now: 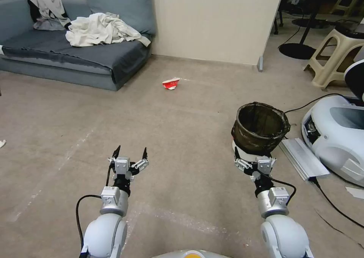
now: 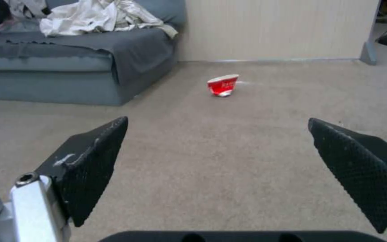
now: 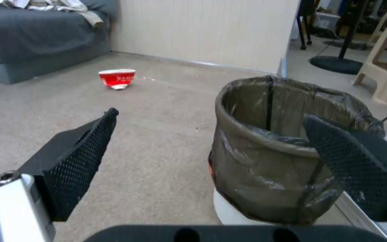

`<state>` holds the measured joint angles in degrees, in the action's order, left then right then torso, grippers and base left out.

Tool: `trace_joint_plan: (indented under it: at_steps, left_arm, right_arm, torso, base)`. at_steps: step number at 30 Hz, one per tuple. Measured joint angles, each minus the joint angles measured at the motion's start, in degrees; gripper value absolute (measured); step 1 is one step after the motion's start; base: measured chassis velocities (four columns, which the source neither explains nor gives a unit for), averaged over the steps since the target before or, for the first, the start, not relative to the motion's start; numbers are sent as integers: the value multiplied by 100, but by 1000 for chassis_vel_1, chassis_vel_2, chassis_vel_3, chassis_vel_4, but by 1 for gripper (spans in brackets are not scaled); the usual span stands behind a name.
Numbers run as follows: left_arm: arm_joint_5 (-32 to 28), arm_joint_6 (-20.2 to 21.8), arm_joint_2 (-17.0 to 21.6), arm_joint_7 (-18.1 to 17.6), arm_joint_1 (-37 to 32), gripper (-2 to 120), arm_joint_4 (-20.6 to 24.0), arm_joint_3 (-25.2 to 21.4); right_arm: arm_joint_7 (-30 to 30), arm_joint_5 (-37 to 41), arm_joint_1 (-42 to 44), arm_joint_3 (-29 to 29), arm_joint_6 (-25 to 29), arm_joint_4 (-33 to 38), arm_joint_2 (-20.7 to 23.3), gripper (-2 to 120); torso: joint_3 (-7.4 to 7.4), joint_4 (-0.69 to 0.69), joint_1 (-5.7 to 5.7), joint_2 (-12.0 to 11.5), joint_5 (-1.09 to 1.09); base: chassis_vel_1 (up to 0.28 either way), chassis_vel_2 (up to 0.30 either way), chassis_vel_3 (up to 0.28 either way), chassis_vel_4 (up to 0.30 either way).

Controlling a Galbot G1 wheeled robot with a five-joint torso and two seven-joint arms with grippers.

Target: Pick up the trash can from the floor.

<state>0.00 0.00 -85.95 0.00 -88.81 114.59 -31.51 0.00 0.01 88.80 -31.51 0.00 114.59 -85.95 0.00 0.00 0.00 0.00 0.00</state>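
so the trash can (image 1: 260, 128) stands upright on the floor (image 1: 182, 114), just ahead of the right hand (image 1: 253, 160) and a touch to its right, mouth facing up. that hand is spread wide and holds nothing. left hand (image 1: 131, 152), also open and empty, is well apart, so right's clearly nearer.

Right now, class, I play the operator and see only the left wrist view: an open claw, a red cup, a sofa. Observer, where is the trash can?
Observer: The trash can stands upright on the floor, just ahead of the right claw.
Operator: Has that claw gripped it?
Observer: No. The right claw is open, close before the can and not closed on it.
Operator: Anything beside the can?
Observer: A flat white panel lies on the floor at the can's right side.
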Motion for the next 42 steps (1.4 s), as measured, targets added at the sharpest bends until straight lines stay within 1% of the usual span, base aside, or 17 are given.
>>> trace_joint_plan:
  at_steps: [11, 12, 13, 14, 16, 17, 18, 20, 21, 22, 23, 25, 28, 37, 39, 40, 42]
  left_arm:
    - [-48, 51, -10, -1, -44, 100, 78, -8]
    - [-141, 150, -40, -27, -114, 100, 242, -23]
    - [-141, 150, -40, -27, -114, 100, 242, -23]
    - [-269, 298, -78, -77, -215, 100, 464, -44]
    - [-510, 572, -150, -169, -403, 100, 870, -88]
    - [-510, 572, -150, -169, -403, 100, 870, -88]
    - [-683, 771, -204, -233, -540, 100, 1167, -119]
    - [-920, 1040, -274, -323, -725, 100, 1564, -161]
    - [-1014, 1096, -295, -361, -831, 100, 1745, -192]
    - [-1014, 1096, -295, -361, -831, 100, 1745, -192]
    - [-1041, 1023, -284, -401, -931, 100, 1823, -259]
    - [-1042, 924, -248, -409, -996, 100, 1826, -287]
    - [-1049, 878, -200, -384, -1025, 100, 1780, -291]
    - [-1089, 635, -140, -255, -1015, 100, 1603, -318]
    - [-1096, 625, -136, -239, -1018, 100, 1591, -331]
    - [-1096, 625, -136, -239, -1018, 100, 1591, -331]
    - [-1096, 599, -136, -197, -1015, 100, 1571, -366]
  right_arm:
    - [0, 0, 1, 0, -1, 0, 0, 100]
    - [0, 17, 12, -8, -24, 18, 0, 100]
    - [0, 17, 12, -8, -24, 18, 0, 100]
    - [14, 87, 52, -40, -107, 124, 0, 100]
    - [88, 298, 169, -161, -354, 451, 7, 100]
    - [88, 298, 169, -161, -354, 451, 7, 100]
    - [158, 500, 285, -261, -592, 748, 11, 100]
    - [256, 777, 437, -406, -920, 1166, 19, 100]
    - [304, 916, 516, -479, -1084, 1369, 22, 100]
    - [304, 916, 516, -479, -1084, 1369, 22, 100]
    - [364, 1084, 613, -566, -1282, 1623, 27, 100]
    - [449, 1319, 744, -690, -1562, 1985, 34, 100]
    - [482, 1416, 799, -739, -1680, 2113, 36, 100]
    - [485, 1463, 805, -745, -1665, 2131, 40, 100]
    - [414, 1553, 788, -727, -1373, 2053, 55, 100]
    - [414, 1553, 788, -727, -1373, 2053, 55, 100]
    - [258, 1720, 746, -666, -803, 1841, 82, 100]
  torso:
    - [0, -1, 0, 0, -2]
    - [0, 0, 0, 0, -1]
    - [0, 0, 0, 0, -1]
    - [0, 1, 0, 0, 4]
    - [0, 0, 0, 0, -2]
    - [0, 0, 0, 0, -2]
    - [0, 0, 0, 0, 1]
    - [0, 0, 0, 0, 0]
    - [0, 0, 0, 0, 0]
    - [0, 0, 0, 0, 0]
    - [0, 1, 0, 0, 4]
    - [0, -1, 0, 0, -4]
    - [0, -1, 0, 0, 1]
    - [0, 0, 0, 0, 0]
    - [0, -1, -1, 0, -2]
    - [0, -1, -1, 0, -2]
    - [0, 2, 0, 0, 1]
  base:
    - [0, 0, 0, 0]
    - [0, 0, 0, 0]
    - [0, 0, 0, 0]
    - [0, 0, 0, 0]
    - [0, 0, 0, 0]
    - [0, 0, 0, 0]
    - [0, 0, 0, 0]
    - [0, 0, 0, 0]
    - [0, 0, 0, 0]
    - [0, 0, 0, 0]
    - [0, 0, 0, 0]
    - [0, 0, 0, 0]
    - [0, 0, 0, 0]
    - [0, 0, 0, 0]
    - [0, 0, 0, 0]
    - [0, 0, 0, 0]
    - [0, 0, 0, 0]
